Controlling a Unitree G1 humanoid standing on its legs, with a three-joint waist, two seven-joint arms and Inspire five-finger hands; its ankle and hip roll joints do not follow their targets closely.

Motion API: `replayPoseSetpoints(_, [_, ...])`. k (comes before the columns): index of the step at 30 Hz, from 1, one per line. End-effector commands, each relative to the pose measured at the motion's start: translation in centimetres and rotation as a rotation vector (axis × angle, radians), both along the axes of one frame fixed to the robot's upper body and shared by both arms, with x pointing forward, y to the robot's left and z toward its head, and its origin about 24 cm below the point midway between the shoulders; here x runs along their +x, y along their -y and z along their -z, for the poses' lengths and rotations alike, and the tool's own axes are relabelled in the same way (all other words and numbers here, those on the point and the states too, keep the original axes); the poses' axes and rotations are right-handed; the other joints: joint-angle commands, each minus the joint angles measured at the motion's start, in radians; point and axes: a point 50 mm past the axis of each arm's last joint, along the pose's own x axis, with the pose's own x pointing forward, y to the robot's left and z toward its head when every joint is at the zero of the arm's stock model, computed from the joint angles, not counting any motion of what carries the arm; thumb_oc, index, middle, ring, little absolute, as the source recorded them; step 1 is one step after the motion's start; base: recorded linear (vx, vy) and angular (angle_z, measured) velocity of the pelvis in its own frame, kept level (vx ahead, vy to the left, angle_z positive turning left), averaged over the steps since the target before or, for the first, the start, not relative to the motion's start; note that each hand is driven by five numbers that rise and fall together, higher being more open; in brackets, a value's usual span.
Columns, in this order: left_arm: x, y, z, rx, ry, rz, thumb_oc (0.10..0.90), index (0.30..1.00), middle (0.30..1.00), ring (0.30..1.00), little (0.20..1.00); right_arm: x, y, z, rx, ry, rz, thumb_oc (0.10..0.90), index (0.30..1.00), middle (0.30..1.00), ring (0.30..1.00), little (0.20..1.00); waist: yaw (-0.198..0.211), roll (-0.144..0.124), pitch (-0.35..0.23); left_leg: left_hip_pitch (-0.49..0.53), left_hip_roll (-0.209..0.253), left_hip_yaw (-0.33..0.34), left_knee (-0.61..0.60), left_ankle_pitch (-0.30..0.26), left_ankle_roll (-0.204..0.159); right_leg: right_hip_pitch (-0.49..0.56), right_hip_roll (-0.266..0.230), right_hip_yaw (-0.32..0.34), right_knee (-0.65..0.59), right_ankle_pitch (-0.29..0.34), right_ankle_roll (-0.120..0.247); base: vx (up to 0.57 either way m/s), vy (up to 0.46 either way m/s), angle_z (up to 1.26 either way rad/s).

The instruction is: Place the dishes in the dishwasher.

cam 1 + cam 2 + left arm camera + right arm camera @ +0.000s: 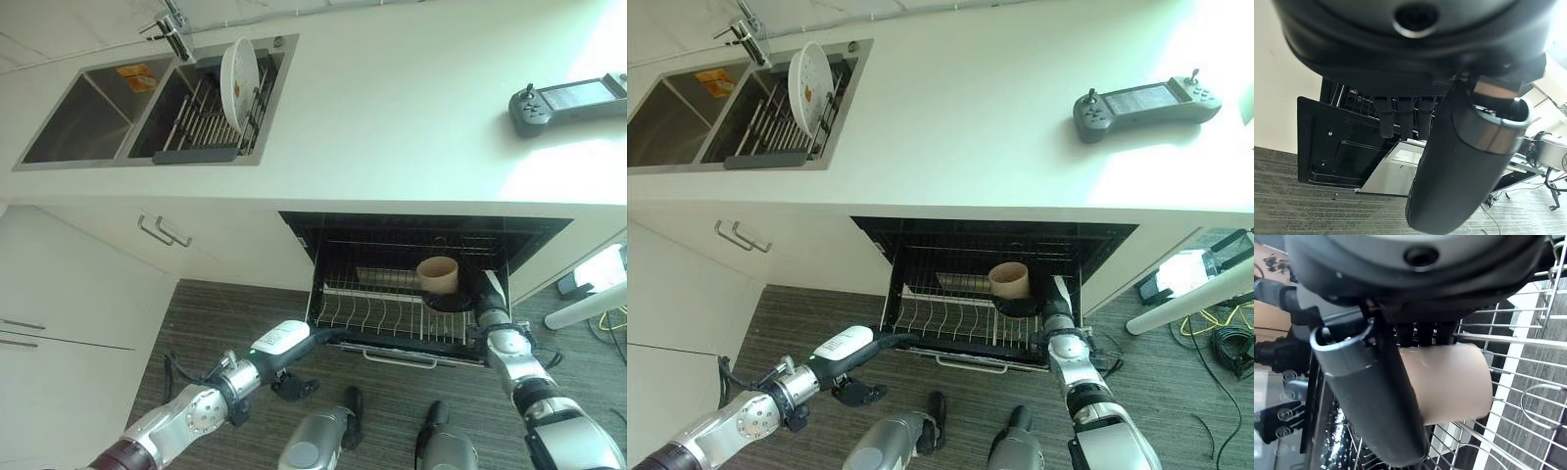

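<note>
The dishwasher (421,230) under the counter stands open, its wire rack (372,318) pulled out. At the rack's right end sits a tan cup (438,274), upright. My right hand (462,300) is opening around the cup (1449,382), with the thumb (1376,401) across its side. My left hand (294,341) reaches in low from the left. Its straight fingers (1400,117) rest at the rack's front left corner, and it holds nothing. A white plate (238,78) stands on edge in the drying rack in the sink's right basin.
The double sink (88,117) with its tap is at the counter's far left. A grey handheld controller (568,101) lies on the counter at the right. White cabinet doors with bar handles (162,232) flank the dishwasher's left. Cables and a white pole (588,308) lie on the floor at right.
</note>
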Motion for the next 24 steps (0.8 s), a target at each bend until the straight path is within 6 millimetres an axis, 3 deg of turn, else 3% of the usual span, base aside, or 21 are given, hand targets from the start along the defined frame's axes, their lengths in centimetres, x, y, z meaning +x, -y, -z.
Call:
replayPoseSetpoints(1, [-1.1, 1.9, -0.7, -0.112, 0.083, 0.075, 0.8, 0.9, 0.9, 0.9, 0.9, -0.4, 2.2, -1.5, -0.135, 0.105, 0.133, 0.8, 0.9, 0.9, 0.9, 0.9, -0.024, -0.012, -0.018, -0.007, 0.022, -0.014, 0.01, -0.102, -0.009, 0.039, 0.002, 0.045, 0.016, -0.118, 0.021, 0.0, 0.03, -0.07])
replayPoseSetpoints(9, [-2.1, 2.3, 1.0, -0.133, 0.09, 0.042, 0.8, 0.9, 0.9, 0.9, 0.9, -0.5, 1.8, -3.1, -0.232, 0.262, 0.247, 0.8, 0.9, 0.9, 0.9, 0.9, -0.047, -0.007, -0.014, -0.003, 0.022, 0.002, 0.01, -0.108, -0.01, 0.035, 0.001, 0.053, 0.016, -0.121, 0.02, 0.0, 0.018, -0.03])
replayPoseSetpoints(15, [-2.6, 2.6, 1.9, -0.144, 0.089, 0.023, 0.8, 0.9, 0.9, 0.9, 0.9, -1.5, 1.6, -2.3, -0.235, 0.268, 0.312, 0.8, 0.9, 0.9, 0.9, 0.9, -0.057, -0.004, -0.013, 0.004, 0.021, 0.006, 0.01, -0.113, -0.009, 0.037, 0.002, 0.056, 0.016, -0.125, 0.017, 0.01, 0.01, -0.11])
replayPoseSetpoints(24, [-3.2, 3.2, 3.2, -0.147, 0.084, 0.018, 0.8, 0.9, 0.9, 0.9, 0.9, -2.5, 1.7, -1.6, -0.105, 0.31, 0.41, 0.8, 0.9, 0.9, 0.9, 0.9, -0.068, -0.006, -0.008, 0.007, 0.023, 0.012, 0.01, -0.116, -0.009, 0.037, 0.004, 0.055, 0.016, -0.128, 0.013, 0.0, -0.001, -0.02])
